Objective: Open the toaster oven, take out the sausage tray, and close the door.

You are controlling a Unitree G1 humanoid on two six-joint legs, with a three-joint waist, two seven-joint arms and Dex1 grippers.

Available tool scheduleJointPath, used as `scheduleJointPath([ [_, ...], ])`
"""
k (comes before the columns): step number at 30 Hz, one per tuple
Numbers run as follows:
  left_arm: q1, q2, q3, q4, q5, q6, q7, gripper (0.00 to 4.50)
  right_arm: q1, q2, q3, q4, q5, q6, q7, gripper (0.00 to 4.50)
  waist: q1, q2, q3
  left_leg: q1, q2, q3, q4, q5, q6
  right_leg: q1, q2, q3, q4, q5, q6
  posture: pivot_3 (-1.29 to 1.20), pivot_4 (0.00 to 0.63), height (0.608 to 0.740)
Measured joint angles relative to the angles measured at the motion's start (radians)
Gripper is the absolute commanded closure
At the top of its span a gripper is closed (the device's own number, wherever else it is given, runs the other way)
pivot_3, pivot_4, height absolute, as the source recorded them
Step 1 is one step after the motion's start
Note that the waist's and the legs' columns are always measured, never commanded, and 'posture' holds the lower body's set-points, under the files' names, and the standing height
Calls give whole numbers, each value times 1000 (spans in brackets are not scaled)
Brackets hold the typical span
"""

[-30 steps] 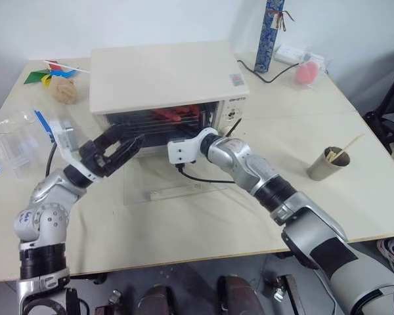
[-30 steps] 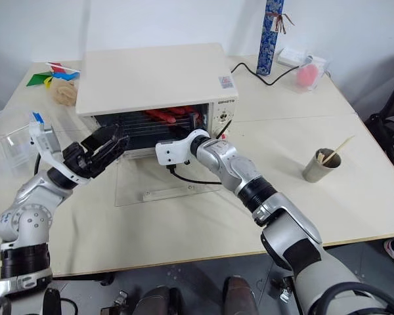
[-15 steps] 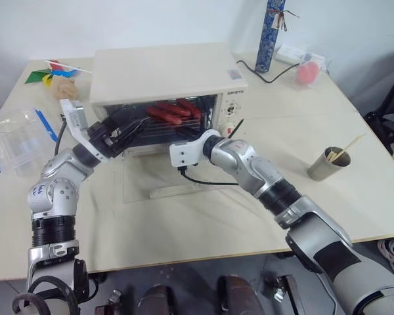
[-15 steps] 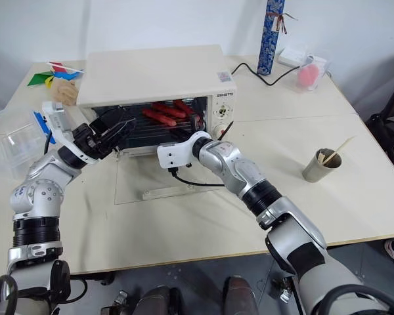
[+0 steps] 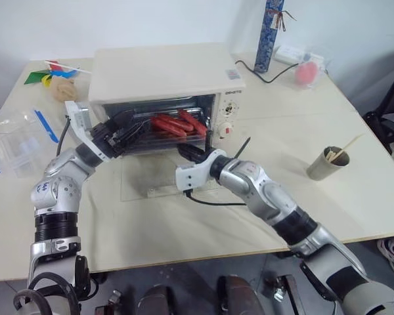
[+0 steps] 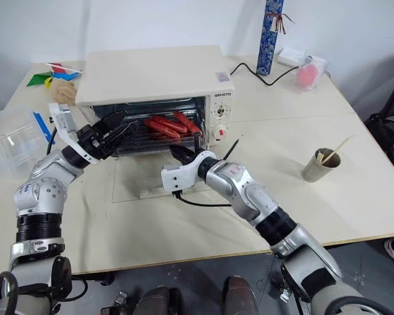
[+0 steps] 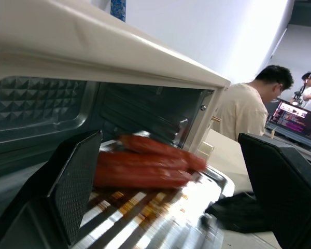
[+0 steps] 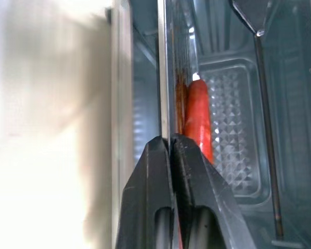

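A pale wooden table (image 5: pixel 184 223) against a white wall carries the whole scene.

Nearest the camera, the right gripper (image 6: pixel 181 155) has its two black fingers pressed together on the front edge of the sausage tray (image 6: pixel 159 132). The right wrist view shows the closed fingertips (image 8: pixel 168 150) pinching that thin metal rim, with a red sausage (image 8: pixel 198 116) just beyond.

Below the gripper, the door (image 5: pixel 167 177) lies folded down flat on the table, and its cream bar handle (image 5: pixel 167 192) faces the robot. The opening step is therefore judged complete.

To the left, the left gripper (image 5: pixel 128 126) stands with its jaws spread wide at the left side of the oven mouth, holding nothing. Its wrist view looks between the two open fingers (image 7: pixel 75 181) at the tray and its sausages.

The tray sits in the mouth of the toaster oven (image 5: pixel 161 75), its front edge at or just past the opening and most of it inside the silver cavity. Extraction is judged begun but unfinished.

What is left is to draw the tray fully out, set it on the table and lift the door shut.

A clear plastic box (image 5: pixel 13 141) stands to the left, a cup with sticks (image 5: pixel 327 163) to the right and a tall blue patterned tube (image 5: pixel 270 33) farther back.
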Motion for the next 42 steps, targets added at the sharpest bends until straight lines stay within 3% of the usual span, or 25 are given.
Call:
scheduleJointPath([
  [17, -71, 15, 37, 131, 4, -8, 17, 0, 132, -65, -48, -225, 3, -27, 106, 4490, 0, 0, 0, 1, 0, 1, 0, 0, 0, 0, 0, 1, 0, 0, 0, 0, 150, 740],
  [22, -60, 48, 38, 112, -4, 65, 18, 0, 161, -69, -65, -264, 17, -28, 147, 4490, -1, 0, 0, 2, 0, 1, 0, 0, 0, 0, 0, 1, 0, 0, 0, 0, 150, 740],
  [28, 35, 108, 59, 32, -50, 290, 71, 0, 174, -80, -99, -286, 50, -34, 180, 4490, 5, -1, 0, 2, 0, 1, 1, 0, 0, 0, 0, 2, 1, 0, 0, 0, 150, 740],
  [35, 179, 166, 165, -163, -293, 792, 207, 0, 186, -125, -140, -304, 115, -89, 208, 4490, 23, -1, 0, 2, 0, -7, 1, 0, 0, 0, 0, 4, 1, 0, 0, 0, 150, 740],
  [42, 164, 131, 338, -148, -510, 1096, 375, 0, 186, -137, -144, -304, 152, -141, 213, 4490, 33, -1, 0, 3, 0, -7, 1, 0, 0, 1, 0, 5, 1, 0, 0, 0, 150, 740],
])
